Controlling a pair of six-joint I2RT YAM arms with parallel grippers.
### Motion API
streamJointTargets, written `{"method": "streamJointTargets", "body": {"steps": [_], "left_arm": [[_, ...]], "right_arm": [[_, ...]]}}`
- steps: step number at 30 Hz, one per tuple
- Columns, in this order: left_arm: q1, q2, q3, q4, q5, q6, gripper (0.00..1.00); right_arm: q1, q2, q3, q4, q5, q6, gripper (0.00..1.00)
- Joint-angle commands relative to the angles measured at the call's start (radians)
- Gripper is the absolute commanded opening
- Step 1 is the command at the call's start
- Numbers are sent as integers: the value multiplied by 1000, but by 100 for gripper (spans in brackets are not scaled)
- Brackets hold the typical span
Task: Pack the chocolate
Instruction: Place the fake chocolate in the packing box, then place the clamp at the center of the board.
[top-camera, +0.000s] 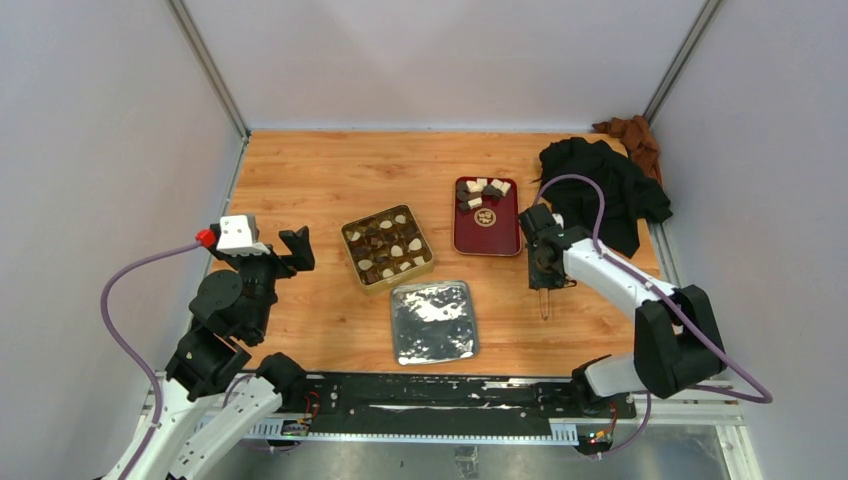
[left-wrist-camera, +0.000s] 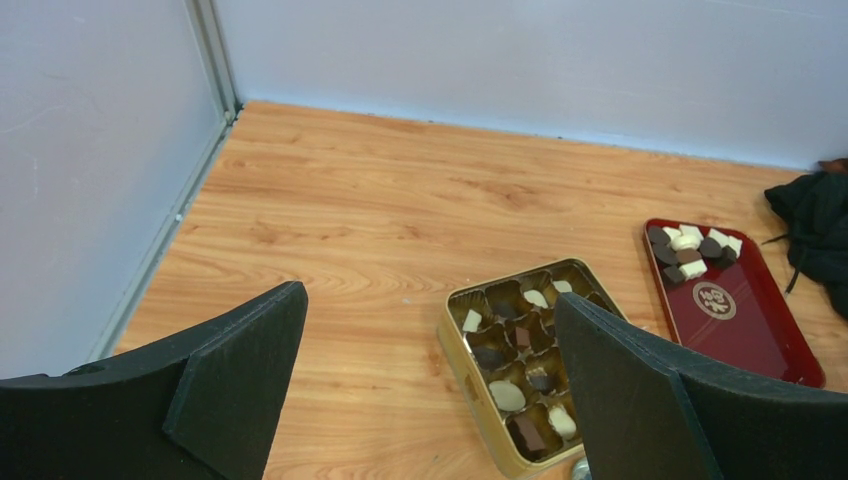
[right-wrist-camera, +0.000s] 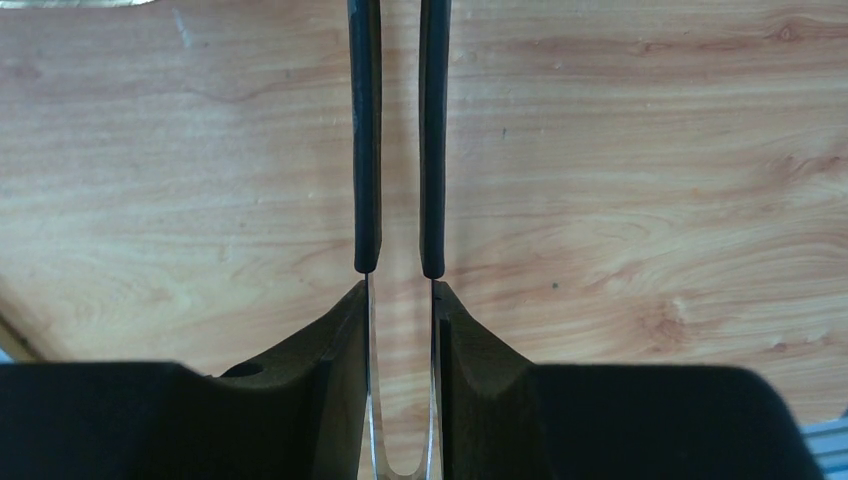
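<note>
Two tips of the tweezers (right-wrist-camera: 366, 150) are poking out empty from my right pincer (right-wrist-camera: 400, 300), clamping them for dainty pickups; my left pincer (left-wrist-camera: 428, 300) is gaping idle. Chocolate (top-camera: 483, 190) is sitting on the red tray (top-camera: 490, 238), upper centre.

In the top view the tin (top-camera: 402, 277) sits mid-bench (top-camera: 330, 170), with chocolate chunks (top-camera: 397, 250) in its compartments. The tray (top-camera: 488, 238) lies to its right, slightly higher in the frame, more chunks bunched at its upper end. The shallow pan (top-camera: 433, 325) lies below the tin, nearer the arm bases. A cloth (top-camera: 600, 185) fills the upper right, a crumpled heap (top-camera: 632, 137) behind it. The left hand (top-camera: 280, 255) is left of the tin. The right hand (top-camera: 543, 265), tongs (top-camera: 544, 300) between its fingers, is just right of the tray's lower end.
</note>
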Motion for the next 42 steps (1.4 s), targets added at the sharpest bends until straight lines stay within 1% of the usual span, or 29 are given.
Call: {"method": "streamJointTargets", "body": {"steps": [1,6,11,13,15,18,22,26,30,33,36,42], "left_arm": [[6,7,-11,24,-7,-3,100],[5,9,-13,24,-5,-4,100],[6,10,-13,25,-3,-4,100],[5,12,-13,26,-3,-4,100],[5,14,-13,26,0,-6,100],[5,18,-13,26,5,-6,100],[5,18,-13,26,5,-6,100],[6,21,-13,27,9,-7,100],[5,18,-11,25,13,-9,100],[6,16,-10,21,13,-9,100],[5,20,-10,23,16,-10,100],[7,31,0,10,36,-26,100]], "right_arm": [[-38,36,-43,131,27,35,31],[-47,84,-81,192,33,37,33],[-56,110,-103,207,27,45,44],[-57,106,-107,206,22,41,46],[-58,92,-113,204,25,37,47],[-57,64,-122,199,27,31,54],[-57,28,-113,161,16,28,55],[-41,-87,-89,93,5,25,57],[5,-176,-47,21,-14,30,57],[68,-198,-10,-22,-28,56,56],[150,-172,22,-42,-58,90,54],[326,-28,88,-31,-76,154,51]]}}
